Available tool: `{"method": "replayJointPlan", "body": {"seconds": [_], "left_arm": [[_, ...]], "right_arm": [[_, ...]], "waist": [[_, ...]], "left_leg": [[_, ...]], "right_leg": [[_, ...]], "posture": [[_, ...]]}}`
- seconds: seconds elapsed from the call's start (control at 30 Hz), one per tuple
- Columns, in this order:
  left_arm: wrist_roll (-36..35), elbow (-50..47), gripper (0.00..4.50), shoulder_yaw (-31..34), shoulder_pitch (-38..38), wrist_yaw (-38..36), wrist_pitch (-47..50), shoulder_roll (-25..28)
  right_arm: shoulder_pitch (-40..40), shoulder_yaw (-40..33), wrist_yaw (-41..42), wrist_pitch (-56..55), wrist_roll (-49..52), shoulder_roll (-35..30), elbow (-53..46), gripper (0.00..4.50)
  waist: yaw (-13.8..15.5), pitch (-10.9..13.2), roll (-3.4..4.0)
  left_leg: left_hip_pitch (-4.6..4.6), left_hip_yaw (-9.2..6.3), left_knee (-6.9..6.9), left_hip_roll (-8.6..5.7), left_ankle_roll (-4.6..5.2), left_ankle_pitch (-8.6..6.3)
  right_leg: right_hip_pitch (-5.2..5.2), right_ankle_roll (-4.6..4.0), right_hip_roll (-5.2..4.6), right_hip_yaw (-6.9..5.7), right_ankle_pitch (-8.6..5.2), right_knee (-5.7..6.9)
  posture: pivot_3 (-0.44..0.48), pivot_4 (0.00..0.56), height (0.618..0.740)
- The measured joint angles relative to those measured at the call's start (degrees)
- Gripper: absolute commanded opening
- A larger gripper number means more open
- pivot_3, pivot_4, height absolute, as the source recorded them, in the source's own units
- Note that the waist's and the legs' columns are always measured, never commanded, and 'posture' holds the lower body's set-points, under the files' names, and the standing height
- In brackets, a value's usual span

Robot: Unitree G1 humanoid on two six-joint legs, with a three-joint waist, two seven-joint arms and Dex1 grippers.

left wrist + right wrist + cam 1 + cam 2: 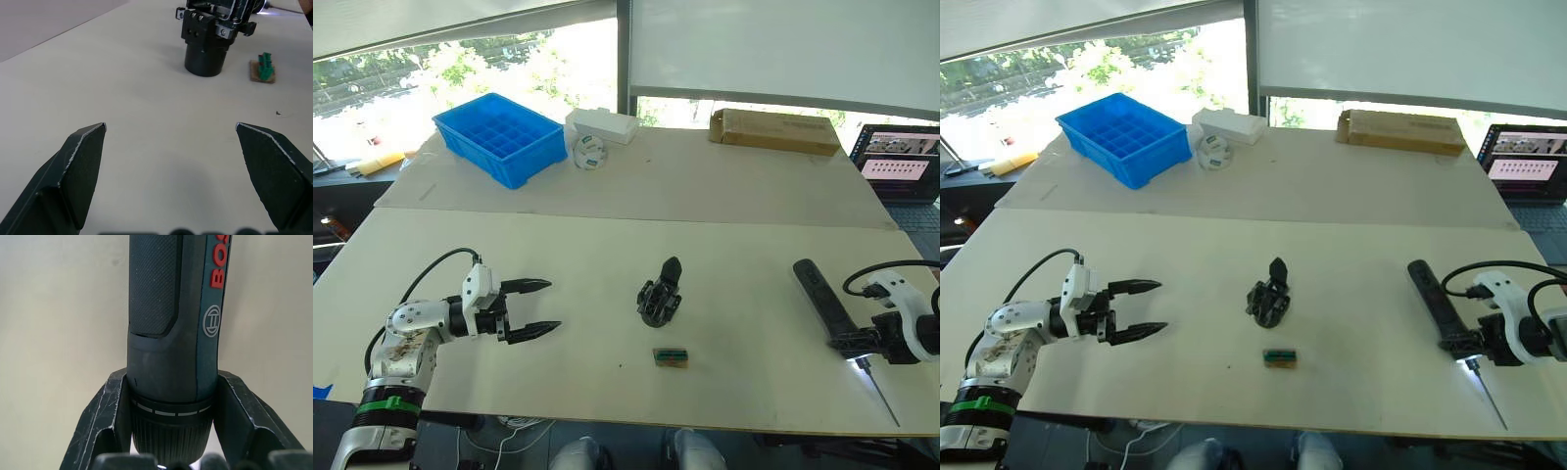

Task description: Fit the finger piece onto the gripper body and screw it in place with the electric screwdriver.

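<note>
The right gripper (857, 342) clamps the electric screwdriver (820, 296) near its bit end, well to the right of the gripper body (659, 295). The left gripper (542, 306), fingers wide apart and holding nothing, hovers left of that body. A small green-topped block (671, 356) lies just in front of it. Behind it, an empty blue bin (499, 137) sits on the cream table (607, 245), near the windows.

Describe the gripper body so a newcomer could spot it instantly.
Look at the middle of the near white table, between the two arms. The gripper body stands there: a squat black cylinder with a pointed finger sticking up, unlike the flat green-topped brown block just in front.
</note>
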Motion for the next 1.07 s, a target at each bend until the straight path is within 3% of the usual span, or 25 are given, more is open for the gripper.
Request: {"method": "replayJointPlan", "body": {"seconds": [0.17,0.37,0.47,0.53,0.63,0.8,1.07], "left_arm": [[-0.07,-2.72,4.50,0.69,0.58,4.60,5.99,0.15],[0.35,-5.08,4.50,2.06,2.17,6.99,9.15,3.25],[2.98,-4.52,4.50,2.86,2.16,8.61,5.14,4.04],[5.01,-2.87,4.50,3.17,2.13,9.63,1.92,5.08],[7.77,1.14,4.50,3.86,2.06,10.31,-3.87,6.45],[10.61,5.29,4.50,3.91,1.80,10.21,-11.39,7.74],[10.50,6.62,4.50,4.42,2.21,9.08,-13.05,9.89]], "right_arm": [[0.97,-2.78,1.09,-2.93,-1.45,0.03,-0.01,4.48],[11.00,-19.44,4.41,-15.70,-2.65,0.74,-5.89,4.48],[15.48,-31.68,11.87,-29.72,-0.28,8.29,-15.98,4.48],[17.90,-34.79,15.13,-37.61,-0.19,12.17,-20.07,4.48],[20.92,-36.33,18.11,-54.08,-1.56,21.44,-23.97,4.48],[27.00,-34.25,22.50,-71.19,-4.55,27.98,-28.04,4.48],[31.93,-33.45,19.54,-74.62,-4.68,30.48,-29.32,4.48]], "waist": [[0.07,0.00,0.00],[0.21,0.00,0.01],[0.26,0.02,-0.05],[0.44,0.03,-0.05],[0.60,0.03,-0.12],[0.94,0.03,-0.13],[0.73,0.03,-0.12]], "left_leg": [[0.22,-0.01,0.04,0.02,-0.05,0.06],[0.55,0.02,-0.04,0.04,-0.06,0.06],[0.73,0.01,-0.06,0.12,-0.13,0.07],[0.77,0.03,-0.07,0.11,-0.14,0.07],[0.79,0.08,-0.06,0.10,-0.13,0.07],[0.80,0.14,-0.05,0.07,-0.13,0.07],[0.99,0.23,-0.04,0.09,-0.15,0.06]], "right_leg": [[0.18,0.19,0.01,0.09,-0.11,0.08],[0.38,0.19,0.04,0.25,-0.11,0.13],[0.55,0.25,0.21,0.30,-0.15,0.05],[0.57,0.24,0.20,0.33,-0.14,0.06],[0.57,0.23,0.18,0.38,-0.11,0.07],[0.54,-0.02,0.18,0.41,0.03,0.12],[0.51,-0.07,0.08,0.62,-0.05,0.35]], "posture": [[0.000,0.150,0.740],[0.000,0.150,0.740],[0.000,0.150,0.740],[0.000,0.150,0.740],[0.000,0.150,0.740],[0.000,0.150,0.740],[0.000,0.150,0.740]]}}
